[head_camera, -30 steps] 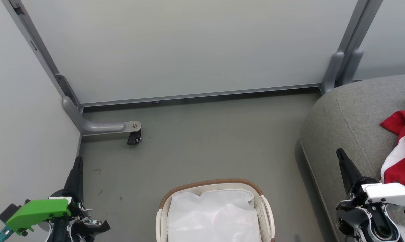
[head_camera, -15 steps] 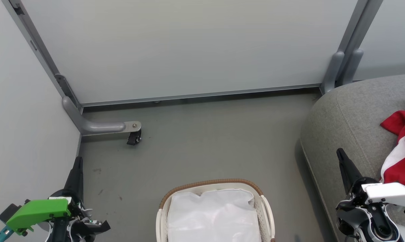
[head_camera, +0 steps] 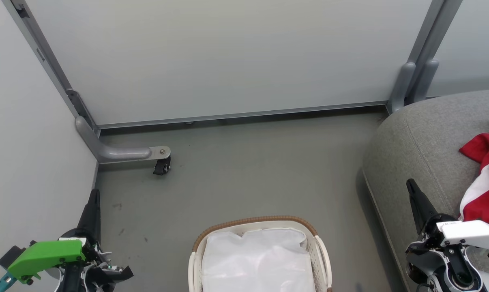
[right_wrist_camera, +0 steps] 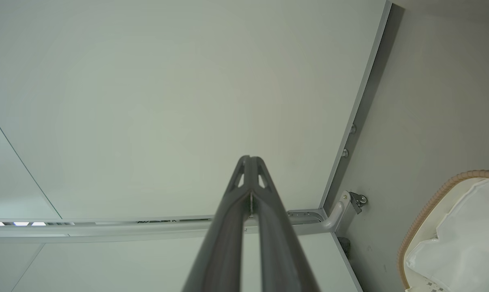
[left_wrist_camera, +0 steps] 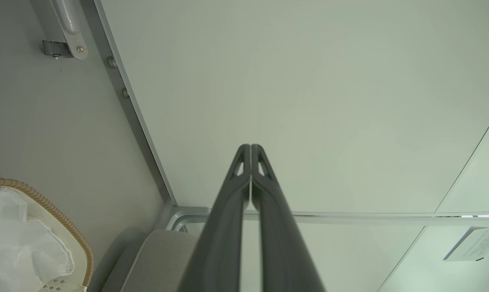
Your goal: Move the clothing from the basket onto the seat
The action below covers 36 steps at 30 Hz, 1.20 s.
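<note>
Leftmost, the left gripper (head_camera: 93, 198) sits low at the near left by the wall panel (head_camera: 21, 142). Fingers pressed together, nothing held. Green cover (head_camera: 46, 254) on its wrist. Farther off, a small black caster (head_camera: 162, 166) on the grey floor (head_camera: 248, 170).

Centre, near: basket (head_camera: 252, 221) on the floor, brown rim. White liner (head_camera: 256, 255) shows inside, with no red on the visible part. Its near end runs off the bottom of the head view.

Right: right gripper (head_camera: 410, 185) also closed and empty, seen against the left edge of the seat (head_camera: 419, 134). Clothing (head_camera: 485, 178), red with white stripes, lies bunched on the seat at the far right, just beside that wrist and partly cut by the frame.

Judgement: the job looks done or nearly so.
- A garment could lie unseen in the hidden near end of the basket, so a check is wanted.
- The right wrist is close to the bunched cloth. A swing of that arm could snag a fold and drag it off the rounded seat onto the floor.
- A reach into the basket could catch the loose liner by mistake.

Writing: small white label (head_camera: 447, 224) on the right wrist, lettering too small to read. Left wrist view has a printed sheet (left_wrist_camera: 477, 243) at lower right, lines illegible. No brand seen.
</note>
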### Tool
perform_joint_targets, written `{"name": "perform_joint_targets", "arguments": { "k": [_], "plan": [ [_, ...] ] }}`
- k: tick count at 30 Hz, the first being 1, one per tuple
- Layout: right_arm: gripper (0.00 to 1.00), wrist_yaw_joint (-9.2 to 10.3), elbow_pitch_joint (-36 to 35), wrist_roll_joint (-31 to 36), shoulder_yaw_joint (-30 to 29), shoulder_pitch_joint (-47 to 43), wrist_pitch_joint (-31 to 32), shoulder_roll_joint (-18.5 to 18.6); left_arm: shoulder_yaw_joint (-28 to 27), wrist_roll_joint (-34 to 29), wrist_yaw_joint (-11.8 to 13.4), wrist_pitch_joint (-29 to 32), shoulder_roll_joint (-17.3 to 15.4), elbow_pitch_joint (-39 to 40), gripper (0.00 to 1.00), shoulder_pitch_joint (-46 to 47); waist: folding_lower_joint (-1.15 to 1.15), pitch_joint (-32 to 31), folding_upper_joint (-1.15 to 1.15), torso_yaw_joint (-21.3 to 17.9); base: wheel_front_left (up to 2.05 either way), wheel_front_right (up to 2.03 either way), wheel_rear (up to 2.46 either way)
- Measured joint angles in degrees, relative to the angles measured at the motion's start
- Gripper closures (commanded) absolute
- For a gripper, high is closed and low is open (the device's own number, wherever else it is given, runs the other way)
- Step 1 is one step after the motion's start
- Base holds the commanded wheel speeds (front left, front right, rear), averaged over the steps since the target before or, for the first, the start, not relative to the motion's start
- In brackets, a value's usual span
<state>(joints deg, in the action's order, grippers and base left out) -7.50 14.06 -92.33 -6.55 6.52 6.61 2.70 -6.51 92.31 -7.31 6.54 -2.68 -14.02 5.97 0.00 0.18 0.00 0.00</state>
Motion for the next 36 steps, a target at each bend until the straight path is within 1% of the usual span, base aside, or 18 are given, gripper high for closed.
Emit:
{"name": "perform_joint_targets", "arguments": {
  "k": [36],
  "plan": [
    [1.00,0.00,0.00,0.00,0.00,-0.01,0.00,0.01,0.00,0.01,0.00,0.00,0.00,0.00,1.00,0.00,0.00,0.00,0.00,0.00,0.00,0.00,0.00]
  ]
}}
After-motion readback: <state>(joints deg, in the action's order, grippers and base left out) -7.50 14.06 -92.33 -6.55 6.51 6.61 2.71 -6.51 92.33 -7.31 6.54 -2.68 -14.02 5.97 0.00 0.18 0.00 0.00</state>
